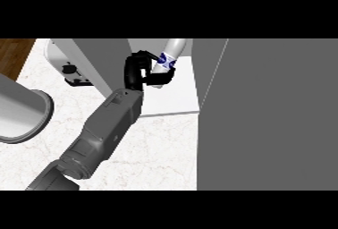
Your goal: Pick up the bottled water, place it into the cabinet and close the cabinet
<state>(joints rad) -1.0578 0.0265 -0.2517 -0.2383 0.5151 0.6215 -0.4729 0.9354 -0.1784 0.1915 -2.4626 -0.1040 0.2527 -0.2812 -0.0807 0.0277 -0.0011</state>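
Observation:
The bottled water [173, 48] is a white bottle with a blue label, tilted with its upper end towards the top right. My left hand [140, 71] is shut on it, black fingers wrapped round its lower part and hiding the base. Bottle and hand hang over the cabinet's white shelf [171, 100], between a grey panel [99, 58] on the left and the cabinet's large grey door [271, 112] on the right. My grey forearm [105, 129] comes in from the lower left. The right hand does not show.
A white appliance [66, 62] with a black knob stands at the back left, partly behind the grey panel. A grey round vessel [23, 112] juts in at the left edge. The marble counter [158, 152] lies below the shelf, and wooden flooring [14, 49] shows top left.

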